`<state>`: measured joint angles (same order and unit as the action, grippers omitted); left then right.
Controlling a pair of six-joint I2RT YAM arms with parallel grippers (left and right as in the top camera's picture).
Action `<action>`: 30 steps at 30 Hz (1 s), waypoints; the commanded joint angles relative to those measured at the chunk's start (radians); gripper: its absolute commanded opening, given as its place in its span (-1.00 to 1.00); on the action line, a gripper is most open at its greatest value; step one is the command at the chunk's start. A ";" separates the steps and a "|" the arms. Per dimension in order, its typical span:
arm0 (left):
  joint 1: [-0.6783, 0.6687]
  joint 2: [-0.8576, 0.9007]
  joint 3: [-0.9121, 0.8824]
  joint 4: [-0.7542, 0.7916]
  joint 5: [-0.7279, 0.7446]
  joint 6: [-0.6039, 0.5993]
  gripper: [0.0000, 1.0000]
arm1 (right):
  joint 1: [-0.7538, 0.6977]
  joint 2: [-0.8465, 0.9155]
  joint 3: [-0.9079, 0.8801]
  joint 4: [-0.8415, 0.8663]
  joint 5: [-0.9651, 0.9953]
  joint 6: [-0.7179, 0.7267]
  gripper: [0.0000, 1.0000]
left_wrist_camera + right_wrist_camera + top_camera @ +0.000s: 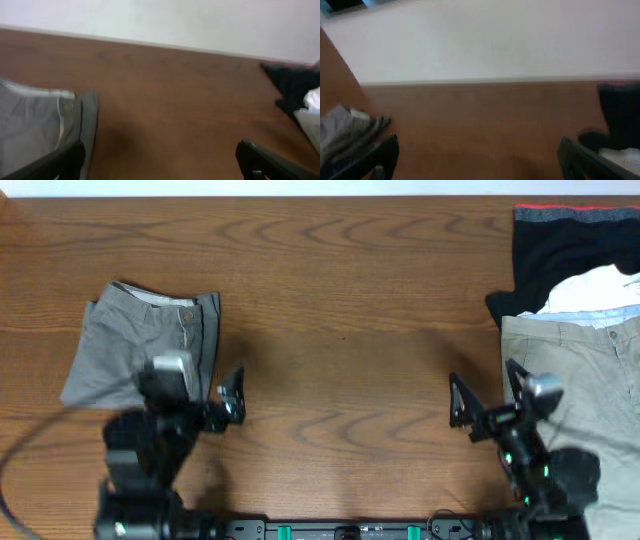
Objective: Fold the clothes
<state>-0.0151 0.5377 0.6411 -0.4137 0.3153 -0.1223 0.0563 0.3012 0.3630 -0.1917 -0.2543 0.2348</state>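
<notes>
Folded dark grey shorts (140, 345) lie at the table's left, also seen in the left wrist view (35, 125). At the right edge is a pile of clothes: pale khaki shorts (580, 370) in front, a white T-shirt (600, 290) behind them, and a black red-trimmed garment (570, 250) at the back. My left gripper (190, 388) (160, 160) hovers open at the grey shorts' near right corner, holding nothing. My right gripper (487, 392) (477, 157) stands open just left of the khaki shorts, with only bare wood between its fingers.
The brown wooden table (340, 310) runs between the two lots of clothes. A white wall (485, 40) rises behind its far edge. Both arm bases sit on a black rail (340, 530) at the near edge.
</notes>
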 commanded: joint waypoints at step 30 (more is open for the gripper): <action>-0.004 0.657 0.644 -0.495 0.066 -0.022 0.96 | -0.187 1.511 0.880 -0.477 0.565 0.211 0.81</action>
<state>-0.0154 1.1950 1.2652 -0.9047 0.3679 -0.1352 -0.0986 1.7634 1.2243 -0.7063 0.2424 0.3737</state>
